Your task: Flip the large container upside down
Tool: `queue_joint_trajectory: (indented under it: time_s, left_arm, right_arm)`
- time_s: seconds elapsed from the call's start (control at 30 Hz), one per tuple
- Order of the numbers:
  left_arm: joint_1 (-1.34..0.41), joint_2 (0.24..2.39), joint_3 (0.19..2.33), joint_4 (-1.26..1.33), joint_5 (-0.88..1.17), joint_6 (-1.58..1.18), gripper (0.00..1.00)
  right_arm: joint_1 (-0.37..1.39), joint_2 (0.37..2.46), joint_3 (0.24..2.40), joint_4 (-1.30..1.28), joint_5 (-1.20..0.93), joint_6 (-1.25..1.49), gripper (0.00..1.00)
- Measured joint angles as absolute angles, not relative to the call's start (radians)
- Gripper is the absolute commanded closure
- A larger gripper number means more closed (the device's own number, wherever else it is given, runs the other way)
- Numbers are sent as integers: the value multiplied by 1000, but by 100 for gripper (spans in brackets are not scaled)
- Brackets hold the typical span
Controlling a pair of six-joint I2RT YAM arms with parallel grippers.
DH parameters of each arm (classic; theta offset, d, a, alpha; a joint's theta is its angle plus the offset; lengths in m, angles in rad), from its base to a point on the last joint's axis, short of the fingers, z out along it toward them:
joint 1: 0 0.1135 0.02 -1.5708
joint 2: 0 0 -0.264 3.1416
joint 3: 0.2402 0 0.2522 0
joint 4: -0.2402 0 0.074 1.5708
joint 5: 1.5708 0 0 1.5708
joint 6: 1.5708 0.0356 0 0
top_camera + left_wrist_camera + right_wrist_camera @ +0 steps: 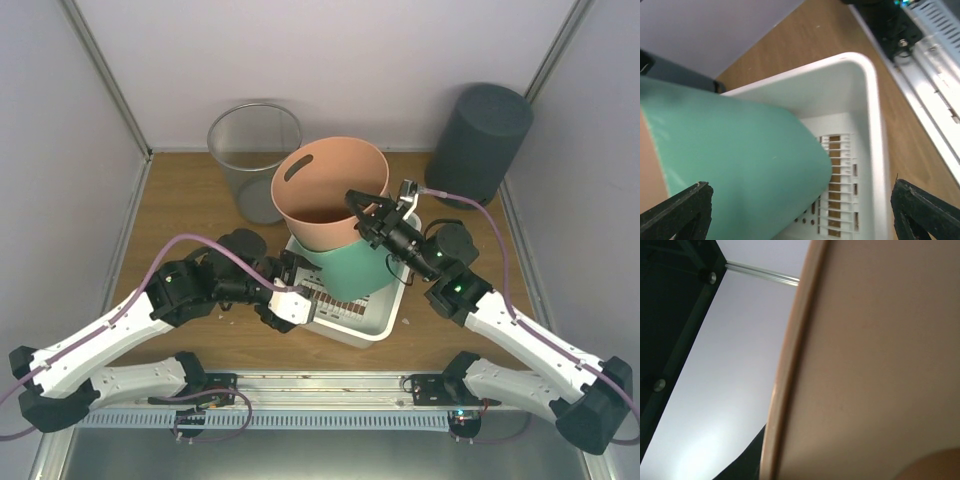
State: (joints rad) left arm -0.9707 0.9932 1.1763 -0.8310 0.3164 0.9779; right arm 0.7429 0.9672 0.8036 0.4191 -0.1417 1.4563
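Overhead, right jaws pinch the container (312,222) rim; left wrist view alone shows left jaws gaping.

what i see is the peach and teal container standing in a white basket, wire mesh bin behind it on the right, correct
Not quite: the wire mesh bin stands behind the container on the left, not the right, as the top external view shows. The container does stand in the white basket.

The top external view looks down from above and behind onto the whole desk (190,200). Both wrist views sit very close to the large container (740,150), the right one looking along its rim.
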Motion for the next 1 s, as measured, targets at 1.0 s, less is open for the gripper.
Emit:
queue_joint_trajectory:
  time_s: [1.0]
  left_arm:
    - [-971,1100,1164,-632,121,871,5]
  right_arm:
    - [727,984,812,479,-136,1452,95]
